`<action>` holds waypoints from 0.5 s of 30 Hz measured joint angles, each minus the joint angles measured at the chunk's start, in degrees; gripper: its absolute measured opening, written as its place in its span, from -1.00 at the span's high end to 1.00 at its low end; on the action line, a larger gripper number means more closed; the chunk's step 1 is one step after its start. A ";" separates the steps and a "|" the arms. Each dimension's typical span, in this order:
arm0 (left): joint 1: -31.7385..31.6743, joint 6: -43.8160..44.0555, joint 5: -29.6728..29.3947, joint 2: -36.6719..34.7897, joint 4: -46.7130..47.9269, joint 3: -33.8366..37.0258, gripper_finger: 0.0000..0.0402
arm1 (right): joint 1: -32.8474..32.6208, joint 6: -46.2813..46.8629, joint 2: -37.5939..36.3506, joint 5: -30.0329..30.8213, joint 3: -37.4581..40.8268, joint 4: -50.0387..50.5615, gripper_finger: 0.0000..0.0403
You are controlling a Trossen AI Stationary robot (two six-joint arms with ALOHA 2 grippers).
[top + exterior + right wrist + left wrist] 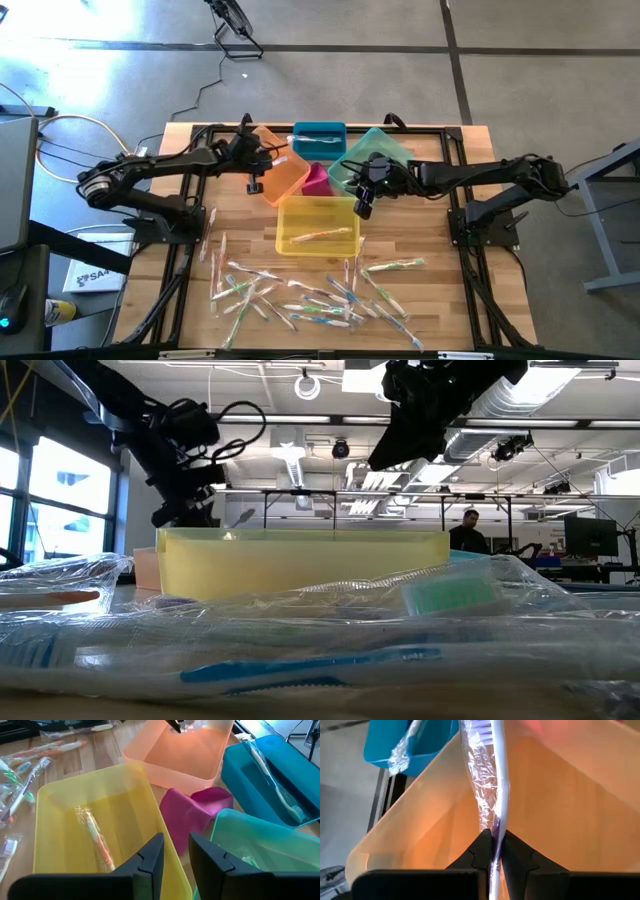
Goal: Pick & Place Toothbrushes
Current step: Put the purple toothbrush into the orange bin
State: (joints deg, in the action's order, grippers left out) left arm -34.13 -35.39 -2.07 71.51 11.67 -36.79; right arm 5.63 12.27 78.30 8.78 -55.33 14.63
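- Toothbrushes (320, 300), thin, whitish and clear-wrapped, lie scattered on our wooden table (450, 300); one sits in the yellow translucent plastic bin (285, 215).
- Our left gripper (495, 852) pinches a wrapped purple-accented toothbrush (492, 780) over the orange translucent bin (570, 810) — placing step, we reckon.
- Next: spread those fingers, let it drop.
- Our right gripper (176, 851) hovers over the bins, fingers slightly apart, empty.

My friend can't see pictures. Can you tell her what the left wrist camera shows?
The left gripper is shut on a wrapped toothbrush, holding it above the orange bin. A blue bin with another wrapped toothbrush sits behind.
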 joint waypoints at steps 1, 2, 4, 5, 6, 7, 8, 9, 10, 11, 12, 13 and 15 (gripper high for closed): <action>0.00 -0.74 -0.01 0.62 -0.06 -0.01 0.88 | 0.00 -0.02 -0.01 -0.05 0.00 0.00 0.60; 0.00 -1.47 0.00 1.17 0.19 -0.01 0.88 | 0.00 -0.02 0.00 -0.17 0.00 0.01 0.60; 0.00 -2.56 0.01 2.08 0.15 -0.01 0.88 | 0.00 -0.02 0.00 -0.29 0.00 0.00 0.60; 0.00 -3.16 0.01 2.42 0.09 -0.01 0.88 | 0.00 -0.02 -0.01 -0.31 0.00 0.00 0.60; 0.00 -3.57 -0.02 2.73 0.05 -0.01 0.88 | 0.00 -0.02 0.00 -0.31 0.00 0.00 0.60; 0.00 -3.82 -0.09 3.00 0.01 -0.01 0.88 | 0.00 -0.02 0.00 -0.31 0.00 0.00 0.60; 0.00 -3.84 -0.30 3.16 -0.22 -0.01 0.88 | 0.00 -0.02 -0.01 -0.31 0.00 -0.02 0.60; 0.00 -3.84 -0.36 3.33 -0.77 -0.01 0.88 | 0.00 -0.02 -0.01 -0.31 0.00 -0.03 0.60; 0.00 -3.84 -0.41 3.37 -1.20 -0.01 0.88 | 0.00 -0.02 -0.01 -0.31 0.00 -0.04 0.60; 0.00 -3.86 -0.47 3.38 -1.31 -0.01 0.88 | 0.00 -0.02 -0.01 -0.32 0.00 -0.04 0.60; 0.00 -4.10 -0.49 3.38 -1.38 -0.01 0.88 | 0.00 -0.02 0.00 -0.33 0.00 -0.04 0.60; 0.00 -4.60 -0.49 3.38 -1.38 -0.01 0.88 | 0.00 -0.02 -0.01 -0.33 0.00 -0.06 0.60; 0.00 -4.89 -0.49 3.38 -1.28 -0.01 0.88 | 0.00 -0.02 -0.01 -0.33 0.00 -0.09 0.60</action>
State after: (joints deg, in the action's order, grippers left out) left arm -34.13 -40.27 -2.57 74.89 10.39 -36.80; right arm 5.63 12.25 78.29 8.45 -55.33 14.55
